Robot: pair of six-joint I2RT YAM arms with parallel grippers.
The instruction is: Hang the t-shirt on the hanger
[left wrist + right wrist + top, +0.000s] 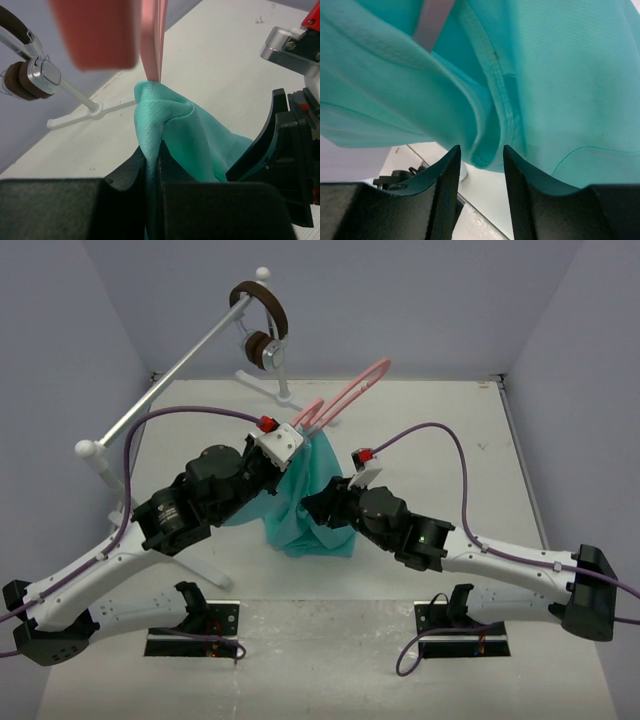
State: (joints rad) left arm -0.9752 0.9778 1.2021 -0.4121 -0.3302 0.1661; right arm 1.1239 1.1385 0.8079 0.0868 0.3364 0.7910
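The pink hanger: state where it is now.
In the top view, the hanger slants up out of the bunched t-shirt near the picture's centre, right of the headphones on the white stand.

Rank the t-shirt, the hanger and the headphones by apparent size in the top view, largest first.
1. t-shirt, bunched in a heap.
2 and 3, unranked: hanger and headphones. They look about alike, and part of the hanger is hidden in the t-shirt.
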